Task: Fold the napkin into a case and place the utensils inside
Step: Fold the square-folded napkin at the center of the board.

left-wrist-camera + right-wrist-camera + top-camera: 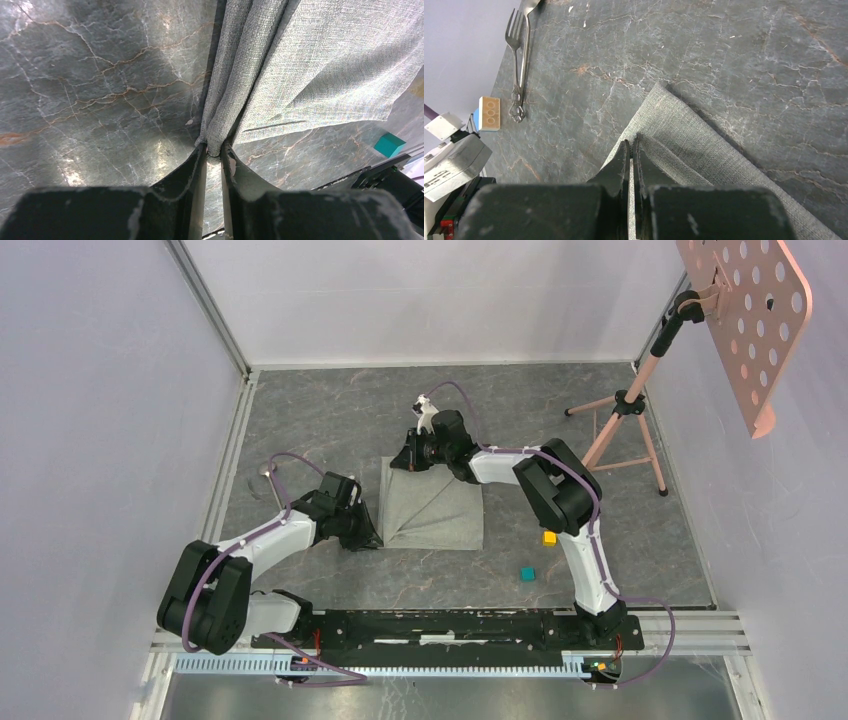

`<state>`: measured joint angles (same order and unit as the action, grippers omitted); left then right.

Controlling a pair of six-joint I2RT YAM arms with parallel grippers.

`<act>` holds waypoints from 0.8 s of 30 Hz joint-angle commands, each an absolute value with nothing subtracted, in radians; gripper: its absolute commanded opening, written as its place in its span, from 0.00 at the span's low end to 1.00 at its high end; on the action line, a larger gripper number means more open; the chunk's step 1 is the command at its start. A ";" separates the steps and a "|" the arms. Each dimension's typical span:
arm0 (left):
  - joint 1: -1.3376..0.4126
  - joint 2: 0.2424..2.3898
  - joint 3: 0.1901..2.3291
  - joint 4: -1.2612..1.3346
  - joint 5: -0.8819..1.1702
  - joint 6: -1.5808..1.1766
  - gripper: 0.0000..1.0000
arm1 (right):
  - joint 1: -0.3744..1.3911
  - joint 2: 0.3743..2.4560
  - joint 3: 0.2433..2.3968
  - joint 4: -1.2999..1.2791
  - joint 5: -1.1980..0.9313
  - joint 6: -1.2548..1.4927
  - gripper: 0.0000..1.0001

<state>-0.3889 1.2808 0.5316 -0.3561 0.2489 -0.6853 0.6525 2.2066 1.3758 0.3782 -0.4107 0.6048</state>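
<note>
Jaws, left and right, tight on napkin point(440, 512).

napkin point(440, 510) on table point(320, 410), centre | far cube point(549, 537), near cube point(527, 573): right of napkin | stand point(625, 430): far right

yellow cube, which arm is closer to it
Right. The right arm passes just beside the yellow cube; the left arm is across the napkin, at its other side.
</note>
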 commanded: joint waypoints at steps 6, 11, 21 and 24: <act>-0.393 1.256 0.520 -0.374 0.211 -0.651 0.27 | 0.643 2.253 1.460 0.400 -0.406 0.584 0.01; -0.392 1.212 0.524 -0.399 0.210 -0.664 0.32 | 0.635 2.248 1.456 0.401 -0.409 0.583 0.02; -0.391 1.099 0.558 -0.457 0.167 -0.680 0.42 | 0.633 2.249 1.459 0.403 -0.419 0.585 0.04; -0.393 1.119 0.580 -0.450 0.180 -0.682 0.43 | 0.633 2.249 1.460 0.404 -0.422 0.586 0.05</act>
